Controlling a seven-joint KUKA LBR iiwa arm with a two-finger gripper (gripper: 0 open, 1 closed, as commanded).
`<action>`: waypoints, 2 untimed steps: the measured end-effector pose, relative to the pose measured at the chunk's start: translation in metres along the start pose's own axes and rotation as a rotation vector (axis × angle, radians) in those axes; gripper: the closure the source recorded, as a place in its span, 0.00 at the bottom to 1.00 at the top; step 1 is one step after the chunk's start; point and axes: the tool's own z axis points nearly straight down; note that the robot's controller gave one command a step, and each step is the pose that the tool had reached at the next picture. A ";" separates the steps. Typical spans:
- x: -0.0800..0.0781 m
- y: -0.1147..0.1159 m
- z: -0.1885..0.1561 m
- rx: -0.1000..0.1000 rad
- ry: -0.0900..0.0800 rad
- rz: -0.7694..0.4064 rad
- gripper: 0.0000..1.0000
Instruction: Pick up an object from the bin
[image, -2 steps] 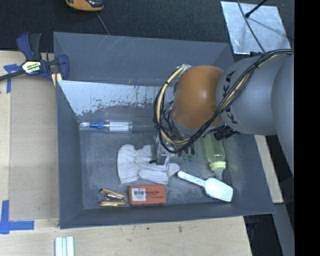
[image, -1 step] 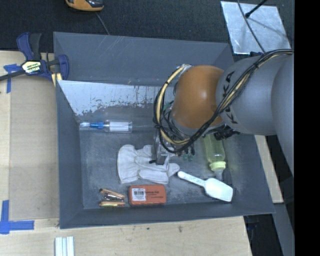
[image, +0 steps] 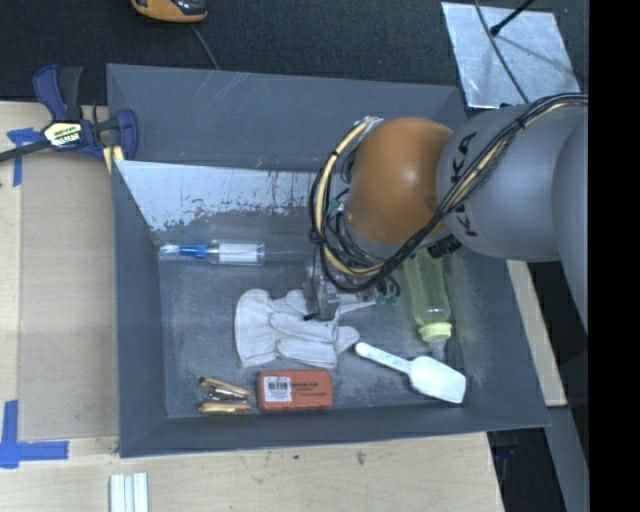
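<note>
White work glove at the middle of the bin, gripper down at the glove's right edge.
Arm comes in from the right and its orange wrist cover hides most of the tool. Gripper tip is on or just above the glove's finger side; contact is unclear, and I can't tell how wide the gripper is set or whether it has anything. Glove lies flat with its cuff end toward the left wall. Clear syringe with blue end lies along the back wall, well apart from the glove. Yellow-green bottle is near the right wall, partly under the arm. White plastic scoop is toward the front right corner, handle end near the glove. Orange block with barcode label is at the front wall just in front of the glove, with brass-coloured pieces beside it on the left, possibly cartridges.
</note>
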 end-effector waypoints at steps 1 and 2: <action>-0.007 -0.019 -0.028 0.000 -0.006 0.082 0.00; -0.005 -0.021 -0.033 0.001 -0.007 0.095 0.00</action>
